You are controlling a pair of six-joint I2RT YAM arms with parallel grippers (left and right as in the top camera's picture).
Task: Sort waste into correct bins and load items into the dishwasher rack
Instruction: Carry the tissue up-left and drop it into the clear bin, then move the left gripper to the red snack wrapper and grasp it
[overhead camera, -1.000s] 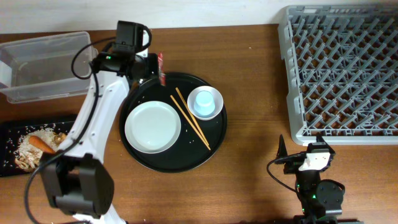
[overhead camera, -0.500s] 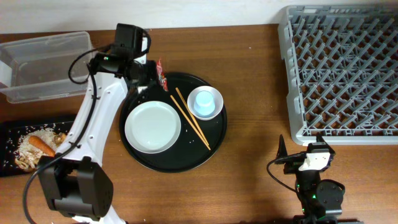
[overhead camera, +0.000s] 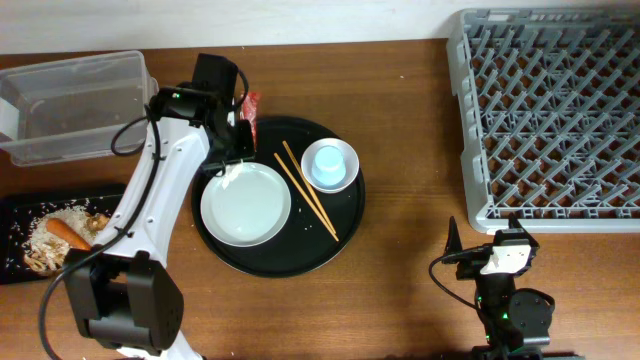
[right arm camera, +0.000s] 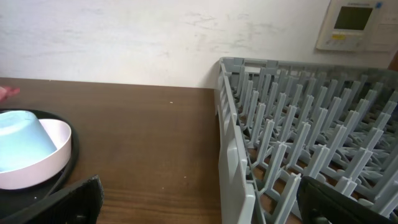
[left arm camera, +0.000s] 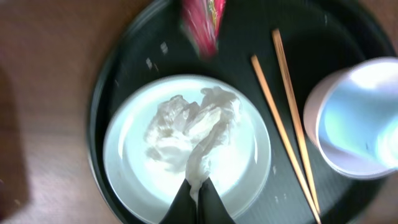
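Tub (overhead camera: 70, 105) of clear plastic sits at the far left of the table (overhead camera: 400, 120), at 10 o'clock from the round tray (overhead camera: 300, 255). Just below the tub, at 9 o'clock from that tray, a flat tray (overhead camera: 18, 207) carries rice (overhead camera: 45, 250) with brown bits and a carrot (overhead camera: 70, 234).

The round tray holds a plate (overhead camera: 255, 215) on its 9 o'clock side and a cup (overhead camera: 329, 165), mouth down in a bowl, at 2 o'clock. Two chopsticks (overhead camera: 308, 192) lie slanted between plate and cup. A red wrapper (overhead camera: 250, 103) is at the tray's 11 o'clock rim. A crumpled tissue (left arm camera: 186, 127) is bunched over the plate.

The rack (overhead camera: 550, 110) fills the far right, at 2 o'clock from the round tray.

The left gripper (left arm camera: 198, 202) hangs over the plate's 12 o'clock edge with its fingers pinched together on a tail of the tissue. The right gripper (right arm camera: 199, 205) is at 7 o'clock from the rack. Its fingers are spread wide and hold nothing.
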